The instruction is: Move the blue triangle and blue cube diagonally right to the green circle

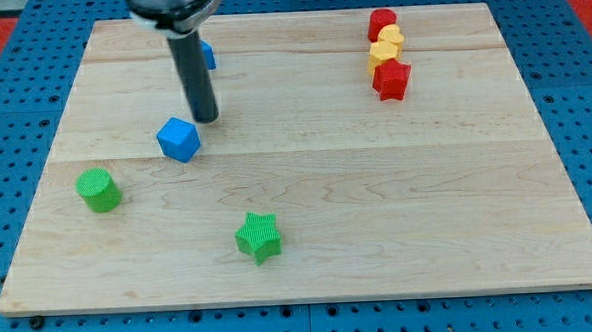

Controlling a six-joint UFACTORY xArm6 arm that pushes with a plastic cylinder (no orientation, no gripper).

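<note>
1. Camera view shows a pale wooden bench (378,202) on a blue pegboard (11,58), carrying eight small blocks.
2. Blue blocks, two: a blue cube (179,139) left of centre, and a blue piece (208,56) nearer the view's top, mostly hidden behind the rod, so I cannot confirm its shape.
3. Green blocks, two: a green cylinder (99,189) at the view's left and a green star (258,237) near the bottom.
4. Red blocks, two: (381,24) and (392,80); yellow blocks, two: (391,37) and (382,54), all stacked in one touching column at upper right.
5. My tip (206,119) rests just beside the cube's upper right.
6. No pincer is fitted, so it has no open or closed state.
</note>
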